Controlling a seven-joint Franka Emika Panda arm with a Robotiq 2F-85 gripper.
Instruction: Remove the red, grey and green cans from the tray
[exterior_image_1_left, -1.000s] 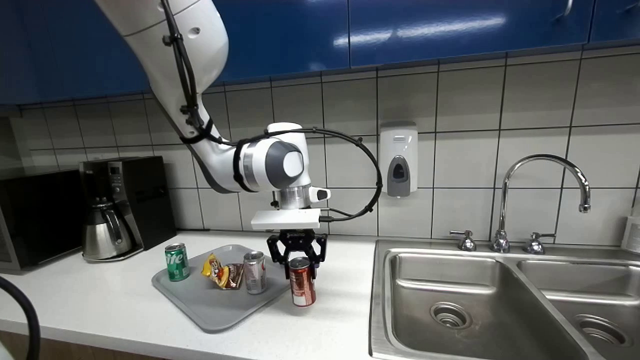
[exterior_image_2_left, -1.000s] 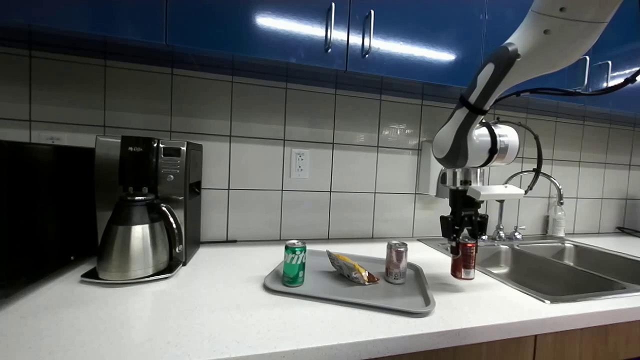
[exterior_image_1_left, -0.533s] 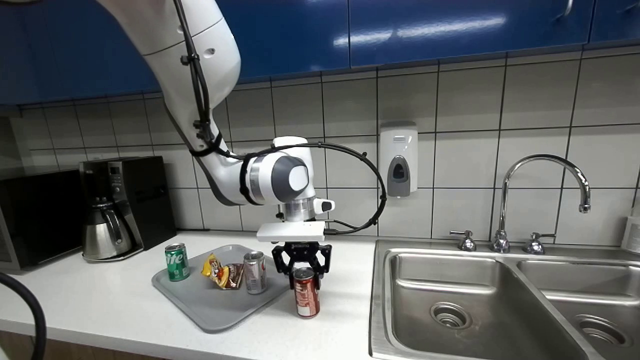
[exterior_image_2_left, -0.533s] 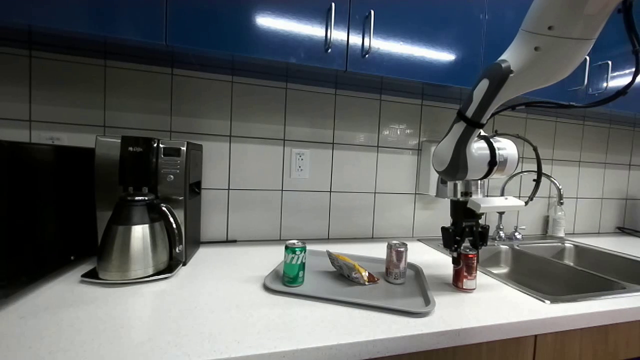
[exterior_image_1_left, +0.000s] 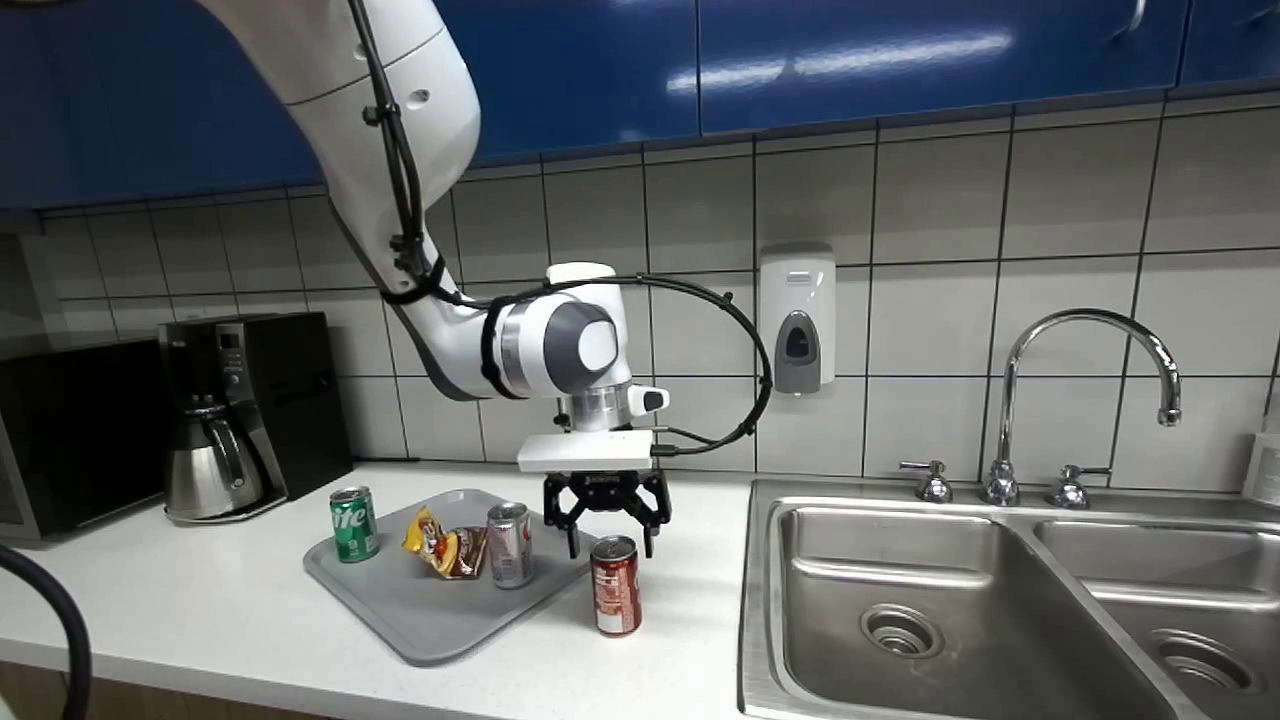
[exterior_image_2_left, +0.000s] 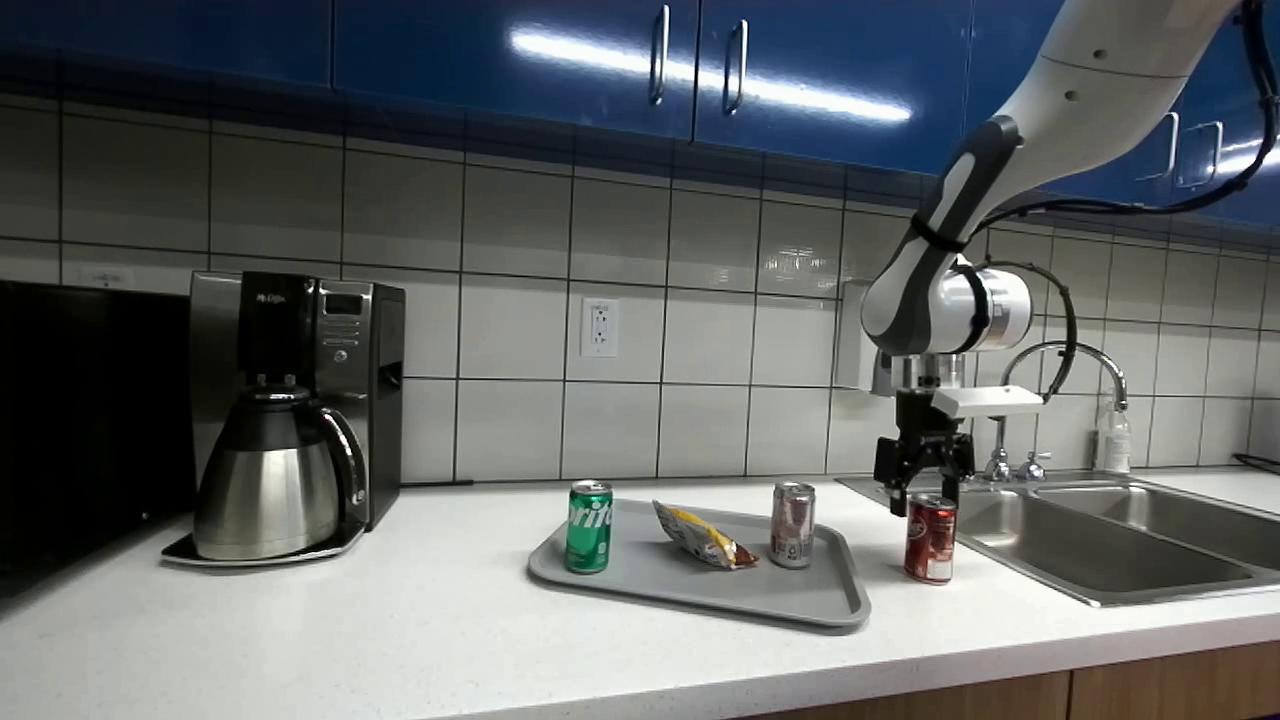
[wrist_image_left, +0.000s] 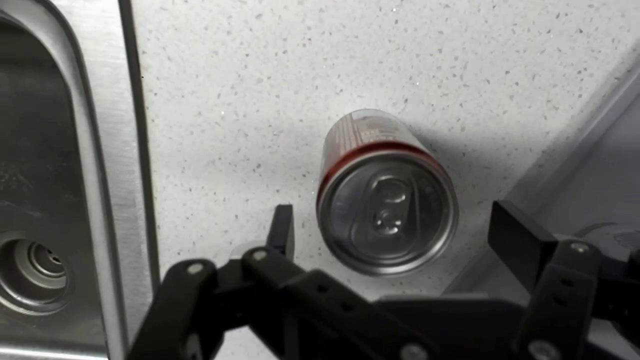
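Observation:
Upright on the white counter, between the tray and the sink, stands the red can (exterior_image_1_left: 616, 592) (exterior_image_2_left: 930, 545). My gripper (exterior_image_1_left: 611, 553) (exterior_image_2_left: 923, 506) hangs just above it, jaws spread wide. In the wrist view a gap shows on both sides of the red can (wrist_image_left: 380, 132), so neither of the fingers (wrist_image_left: 282, 227) touches it. The grey can (exterior_image_1_left: 511, 550) (exterior_image_2_left: 792, 530) is upright on the grey tray (exterior_image_1_left: 440, 620) (exterior_image_2_left: 690, 590), on the side nearer the gripper. At the tray's far left end the green can (exterior_image_1_left: 355, 530) (exterior_image_2_left: 589, 535) also stands upright.
A yellow and brown snack bag (exterior_image_1_left: 440, 545) (exterior_image_2_left: 700, 538) lies on the tray between the two cans. The steel sink (exterior_image_1_left: 765, 620) with its faucet (exterior_image_1_left: 1008, 400) is on the right. A coffee maker (exterior_image_1_left: 280, 400) stands at the left, and a soap dispenser (exterior_image_1_left: 797, 290) hangs on the wall.
My gripper has come down with the red can and set it on the counter. Its jaws have since opened, and it has risen slightly off the can.

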